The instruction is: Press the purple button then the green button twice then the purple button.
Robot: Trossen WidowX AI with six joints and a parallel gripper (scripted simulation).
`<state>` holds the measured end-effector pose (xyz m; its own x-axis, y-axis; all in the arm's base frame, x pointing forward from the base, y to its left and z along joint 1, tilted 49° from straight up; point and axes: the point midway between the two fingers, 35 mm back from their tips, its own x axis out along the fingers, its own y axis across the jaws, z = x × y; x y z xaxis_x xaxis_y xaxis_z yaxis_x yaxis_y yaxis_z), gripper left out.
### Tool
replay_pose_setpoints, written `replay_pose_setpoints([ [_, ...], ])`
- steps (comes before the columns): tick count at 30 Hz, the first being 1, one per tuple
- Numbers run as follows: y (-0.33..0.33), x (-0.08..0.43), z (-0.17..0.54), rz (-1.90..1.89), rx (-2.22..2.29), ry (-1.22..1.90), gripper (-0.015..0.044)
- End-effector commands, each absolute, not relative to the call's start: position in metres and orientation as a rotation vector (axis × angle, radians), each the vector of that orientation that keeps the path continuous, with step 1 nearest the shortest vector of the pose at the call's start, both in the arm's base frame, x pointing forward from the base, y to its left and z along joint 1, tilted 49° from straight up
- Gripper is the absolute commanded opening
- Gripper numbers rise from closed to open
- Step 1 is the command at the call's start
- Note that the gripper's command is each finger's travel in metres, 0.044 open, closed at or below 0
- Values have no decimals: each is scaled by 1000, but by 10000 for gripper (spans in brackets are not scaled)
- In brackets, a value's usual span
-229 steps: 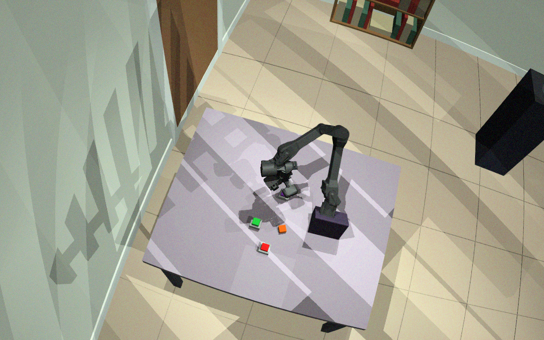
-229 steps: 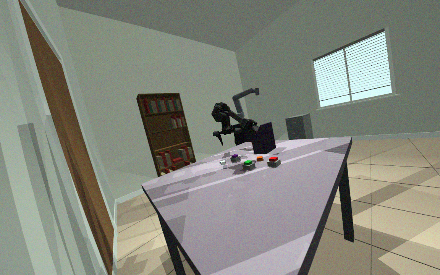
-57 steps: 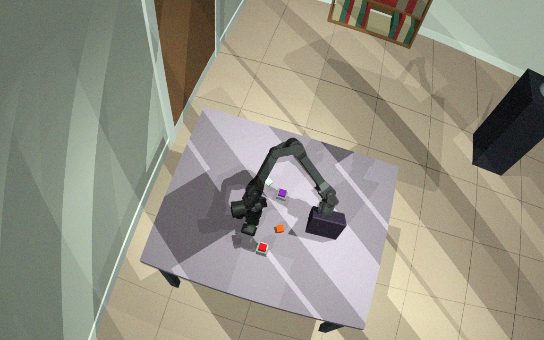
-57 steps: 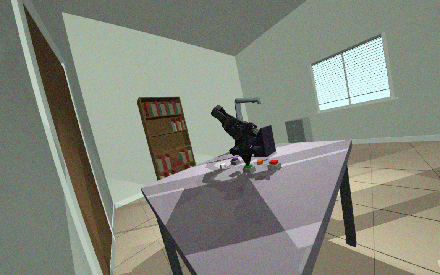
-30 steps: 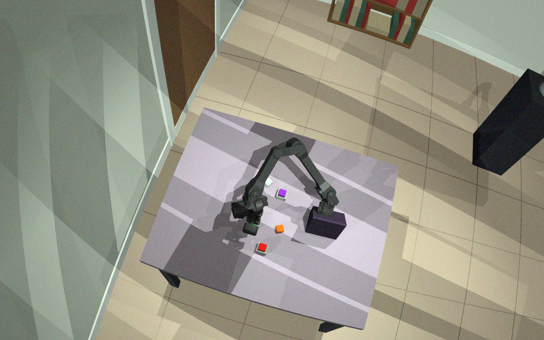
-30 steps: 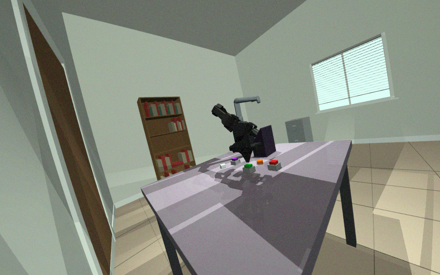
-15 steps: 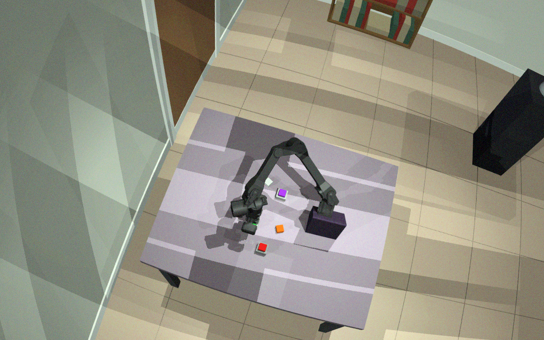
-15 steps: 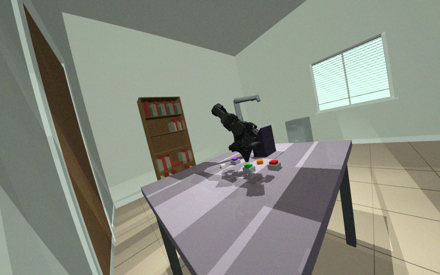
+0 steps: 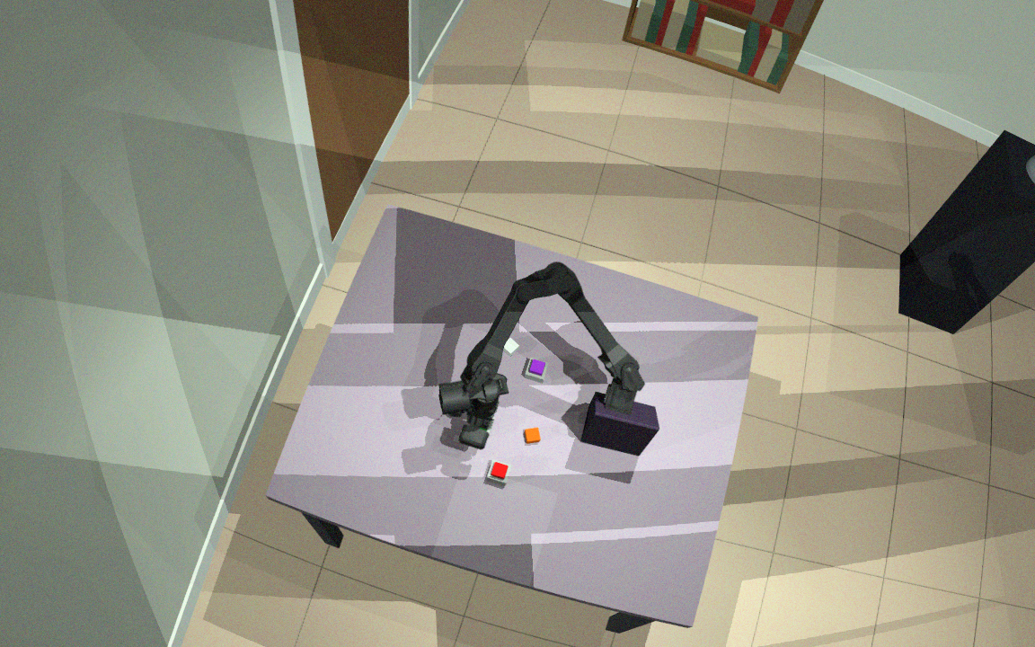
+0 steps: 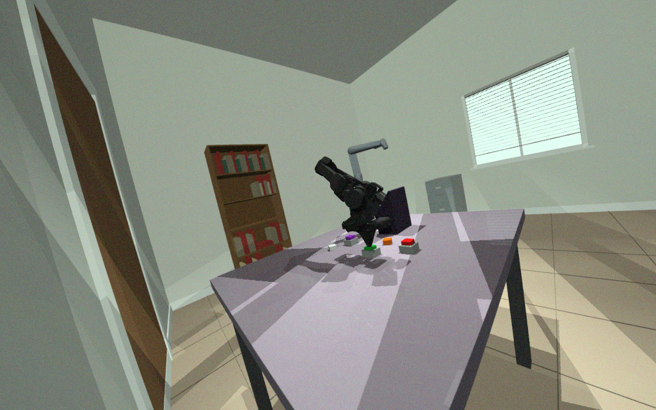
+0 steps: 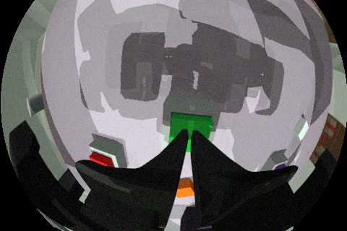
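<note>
My gripper is shut and empty. Its tips point down at the green button and appear to touch its cap. I cannot tell how far the cap is pressed in. In the top view the arm hides most of the green button. The purple button stands apart from the gripper, with its cap raised above its grey base. In the wrist view a finger partly covers the purple button.
A red button stands on the opposite side of the green one from the purple. An orange block lies toward the arm's base. A white block lies near the purple button.
</note>
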<state>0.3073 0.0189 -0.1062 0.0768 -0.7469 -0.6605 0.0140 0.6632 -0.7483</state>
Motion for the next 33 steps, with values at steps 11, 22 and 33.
replay_pose_setpoints([
  [11, 16, 305, -108, -641, -679, 1399, 20],
  [22, 16, 305, -108, -641, -679, 1399, 20],
  [33, 43, 303, -85, -639, -677, 1399, 20],
])
